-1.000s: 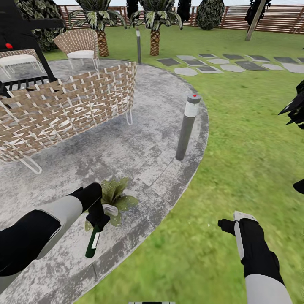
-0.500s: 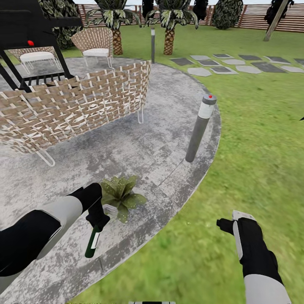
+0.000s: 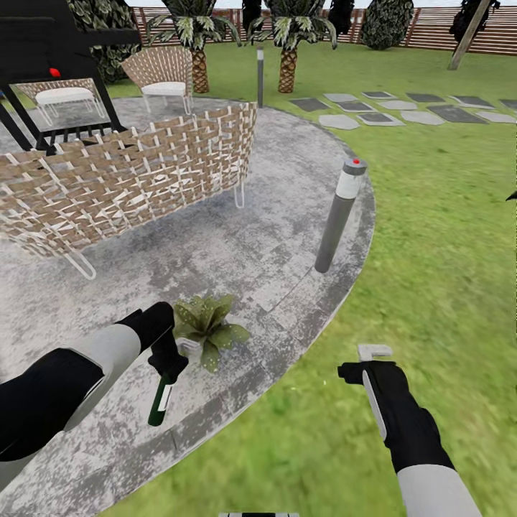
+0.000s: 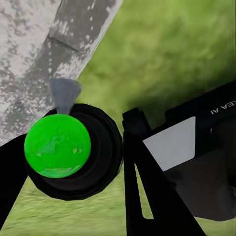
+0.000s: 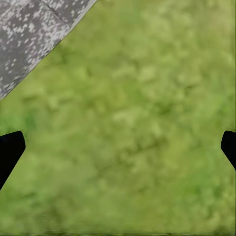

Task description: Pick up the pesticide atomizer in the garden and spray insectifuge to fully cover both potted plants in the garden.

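In the head view my left gripper (image 3: 168,365) is shut on the pesticide atomizer (image 3: 159,403), a dark green bottle with a white label that hangs tilted below the hand. Its pale grey spray head (image 3: 189,350) shows in front of a potted plant (image 3: 209,325), a small green rosette near the patio's edge. The left wrist view looks down on the bottle's bright green top (image 4: 57,145), with a black finger (image 4: 145,189) beside it. My right gripper (image 3: 362,361) hovers open over the lawn, and its fingertips sit wide apart over grass in the right wrist view (image 5: 118,150).
A grey bollard lamp (image 3: 337,215) with a red dot stands at the patio rim (image 3: 345,287), and another (image 3: 260,75) farther back. A woven wicker sofa (image 3: 129,179) and chair (image 3: 161,75) occupy the patio. Stepping stones (image 3: 402,109), palms and a slatted fence (image 3: 431,36) lie beyond.
The view first shifted, sliding the scene right and up. Since then my right arm has moved left and forward. The left gripper has lifted the atomizer slightly toward the plant.
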